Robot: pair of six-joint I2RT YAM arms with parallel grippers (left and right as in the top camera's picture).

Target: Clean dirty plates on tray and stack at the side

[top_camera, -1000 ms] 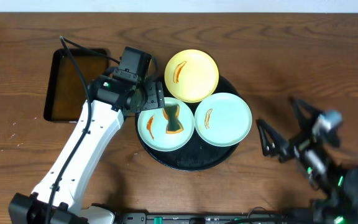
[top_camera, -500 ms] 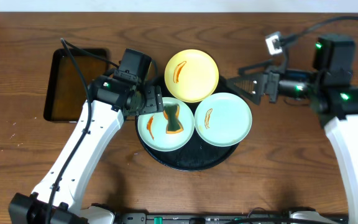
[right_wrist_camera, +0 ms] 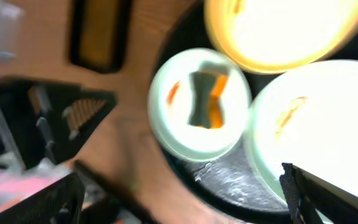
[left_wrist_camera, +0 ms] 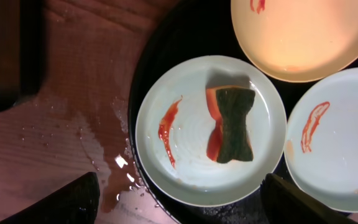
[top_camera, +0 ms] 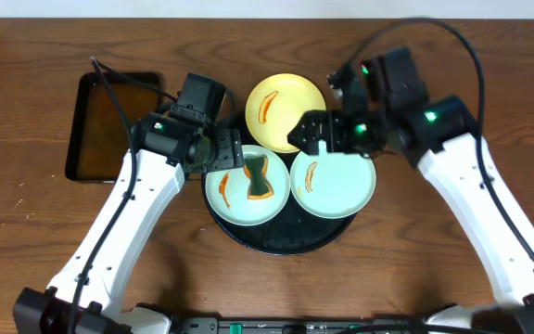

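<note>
Since the earlier frame the right arm has swung in from 3 o'clock. Its end effector (top_camera: pixel 302 134), fingers wide, is now over the tray (top_camera: pixel 281 239), between the yellow plate (top_camera: pixel 281 107) at 12 o'clock and the right blue-white plate (top_camera: pixel 336 181) at 4 o'clock. The left end effector (top_camera: pixel 230 153), also wide and empty, has not moved from above the left blue-white plate (top_camera: pixel 233 209) at 8 o'clock, where a green sponge (top_camera: pixel 259 178) lies; all three plates are smeared.
</note>
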